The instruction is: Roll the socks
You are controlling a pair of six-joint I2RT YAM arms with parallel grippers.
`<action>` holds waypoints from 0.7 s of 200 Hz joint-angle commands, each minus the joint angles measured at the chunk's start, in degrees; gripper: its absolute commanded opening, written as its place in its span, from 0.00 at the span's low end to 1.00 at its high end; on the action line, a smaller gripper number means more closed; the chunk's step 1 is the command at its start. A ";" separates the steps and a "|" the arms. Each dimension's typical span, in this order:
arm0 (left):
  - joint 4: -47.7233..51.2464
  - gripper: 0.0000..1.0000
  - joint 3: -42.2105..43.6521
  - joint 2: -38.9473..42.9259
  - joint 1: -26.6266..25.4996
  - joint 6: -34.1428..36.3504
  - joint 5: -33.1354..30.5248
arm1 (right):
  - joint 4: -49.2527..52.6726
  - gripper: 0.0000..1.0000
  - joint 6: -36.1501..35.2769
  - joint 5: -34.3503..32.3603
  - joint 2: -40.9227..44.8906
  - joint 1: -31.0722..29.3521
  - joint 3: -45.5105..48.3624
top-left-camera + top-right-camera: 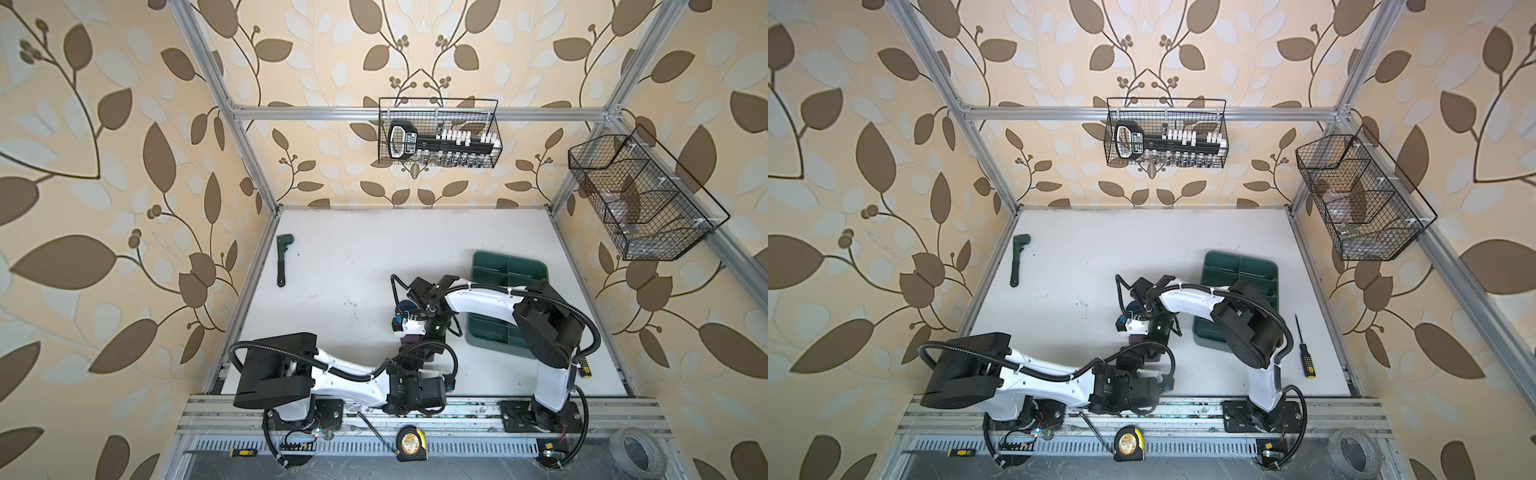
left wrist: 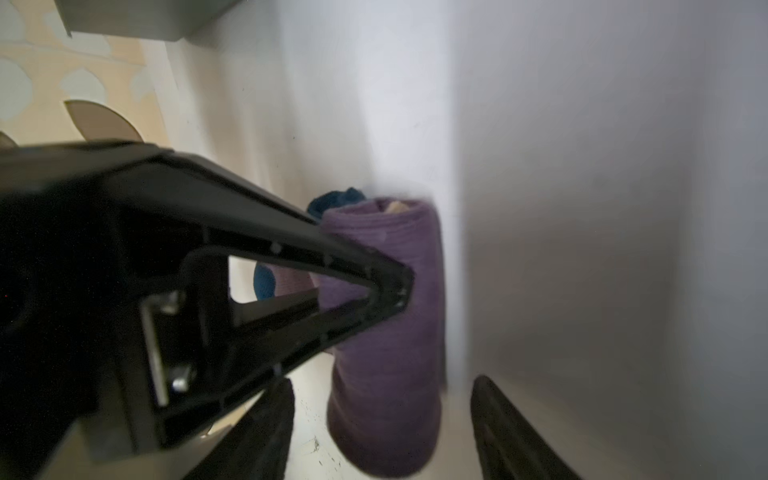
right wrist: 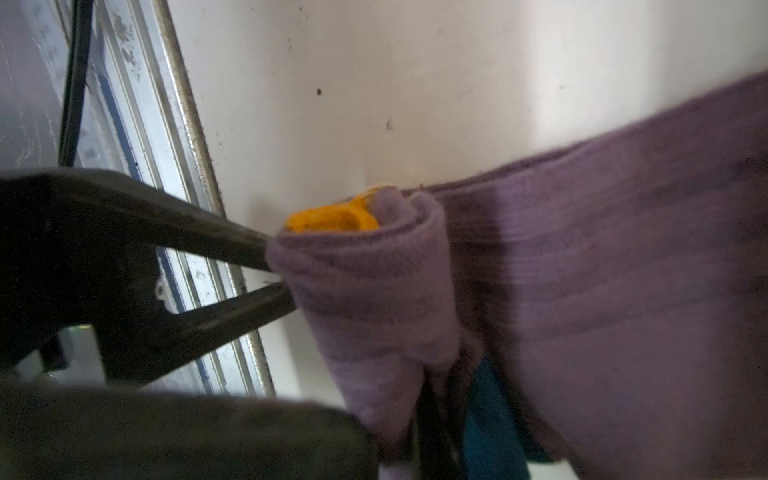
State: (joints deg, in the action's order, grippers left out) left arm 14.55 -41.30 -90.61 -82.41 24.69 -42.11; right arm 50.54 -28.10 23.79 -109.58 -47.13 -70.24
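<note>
The purple sock (image 3: 623, 270) lies on the table (image 3: 374, 62), front middle, where both arms meet. Only a sliver of it shows under the wrists in both top views. One end is wound into a tight roll (image 3: 365, 291). The yellow cuff (image 3: 332, 218) is tucked in its core and a dark blue part (image 3: 490, 415) hangs beside it.

The right hand (image 3: 280, 272) is pressed together on the roll's side, judged so that the turns cannot spring loose. The left hand (image 2: 384, 386) is spread, with its fingers (image 2: 270, 432) set either side of the roll's near end. Contact cannot be told. It is probably placed there to take over the grip or to turn the roll on.

A beige scrap (image 2: 395, 205) is seen in the far end. It is possibly the second sock rolled inside, but this is not confirmed. Rolling is judged unfinished, since a flat stretch is not yet wound.
</note>
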 commanded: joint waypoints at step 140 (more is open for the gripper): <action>11.27 0.00 -7.77 -2.11 16.92 -5.28 35.15 | -17.79 0.55 11.31 -14.48 28.64 9.33 16.29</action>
State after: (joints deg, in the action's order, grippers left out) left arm 22.59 -48.29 -91.13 -67.18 22.63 -13.82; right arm 34.09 -21.12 11.46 -90.45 -41.71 -55.33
